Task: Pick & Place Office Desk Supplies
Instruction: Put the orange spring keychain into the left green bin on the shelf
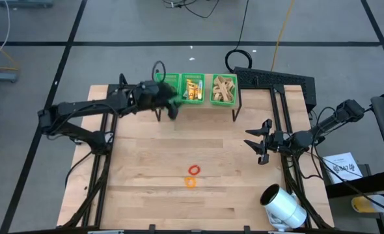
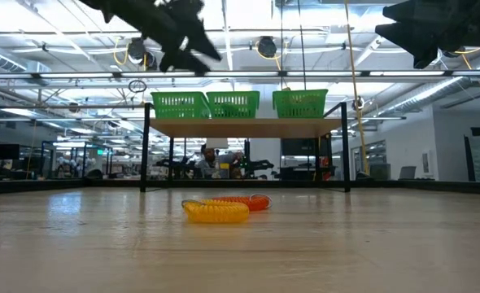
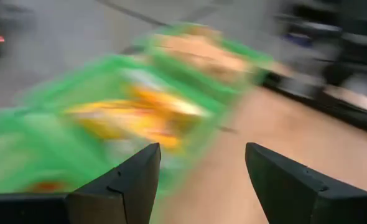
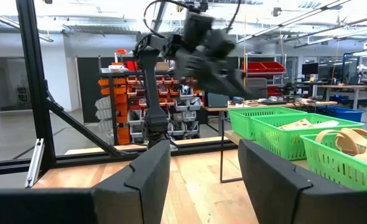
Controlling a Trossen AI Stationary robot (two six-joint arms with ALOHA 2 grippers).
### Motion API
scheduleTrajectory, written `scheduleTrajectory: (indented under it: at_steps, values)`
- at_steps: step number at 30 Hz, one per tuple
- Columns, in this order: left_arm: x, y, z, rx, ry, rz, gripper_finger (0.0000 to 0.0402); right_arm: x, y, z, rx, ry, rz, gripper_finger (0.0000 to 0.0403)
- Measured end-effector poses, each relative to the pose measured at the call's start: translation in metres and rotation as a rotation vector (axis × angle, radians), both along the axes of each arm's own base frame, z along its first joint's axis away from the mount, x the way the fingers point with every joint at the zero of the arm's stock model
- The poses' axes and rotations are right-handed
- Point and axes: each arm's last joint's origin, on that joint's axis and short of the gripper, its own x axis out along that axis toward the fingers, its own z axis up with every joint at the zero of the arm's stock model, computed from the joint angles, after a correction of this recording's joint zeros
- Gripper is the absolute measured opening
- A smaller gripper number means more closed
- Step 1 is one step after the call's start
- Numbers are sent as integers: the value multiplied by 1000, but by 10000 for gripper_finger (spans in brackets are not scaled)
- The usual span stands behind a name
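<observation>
Left gripper: the left gripper (image 1: 173, 109) hangs at the far edge of the worktop (image 1: 146, 188), just in front of the left-hand green basket (image 1: 168, 84); in its wrist view the two dark fingers (image 3: 129, 183) stand well apart with nothing between them.
Right gripper: the right gripper (image 1: 261, 142) waits near the right edge of the worktop, about halfway along it; its fingers (image 4: 147, 174) stand apart and hold nothing.
Baskets: three green baskets sit side by side on a small raised shelf (image 2: 248, 127) at the far edge of the worktop.
Left basket: its contents cannot be made out from above; the left arm covers part of it.
Middle basket: the middle basket (image 1: 192, 88) holds small yellow and pale pieces (image 1: 192, 87).
Right basket: the right basket (image 1: 224, 89) holds tan rubber-band loops (image 1: 223, 87).
Red ring: a red ring (image 1: 194, 170) lies flat on the worktop near its middle, somewhat toward the near edge.
Orange ring: an orange ring (image 1: 191, 182) lies just beside the red one, on the side nearer the near edge; in the low view it looks yellow and ribbed.
White cylinder: a large white cylinder (image 1: 282, 207) lies on its side at the near right corner of the worktop.
Paper: a printed sheet (image 1: 343, 167) lies off the worktop, beyond its right edge.
Room: a person (image 2: 211, 159) shows far behind the shelf in the low view.
</observation>
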Motion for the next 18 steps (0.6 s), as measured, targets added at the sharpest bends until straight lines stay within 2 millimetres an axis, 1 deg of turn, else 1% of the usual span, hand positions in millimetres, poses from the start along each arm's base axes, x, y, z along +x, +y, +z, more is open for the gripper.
scheduleTrajectory:
  at_steps: [4,7,10,13,15,18]
  values:
    - [10,-37,0,-66,-18,-280,246,0,0,0,-1,0,0,183]
    - [19,-71,-6,-71,13,-480,246,0,0,0,-1,0,0,183]
    - [30,-107,-23,-41,96,-620,246,0,0,0,-1,-1,0,183]
    - [39,-141,-42,-1,167,-713,246,0,0,0,4,-5,1,183]
    - [46,-159,-59,37,225,-763,246,0,0,1,7,-6,1,183]
    - [56,-180,-86,99,294,-791,246,0,0,1,7,-7,1,183]
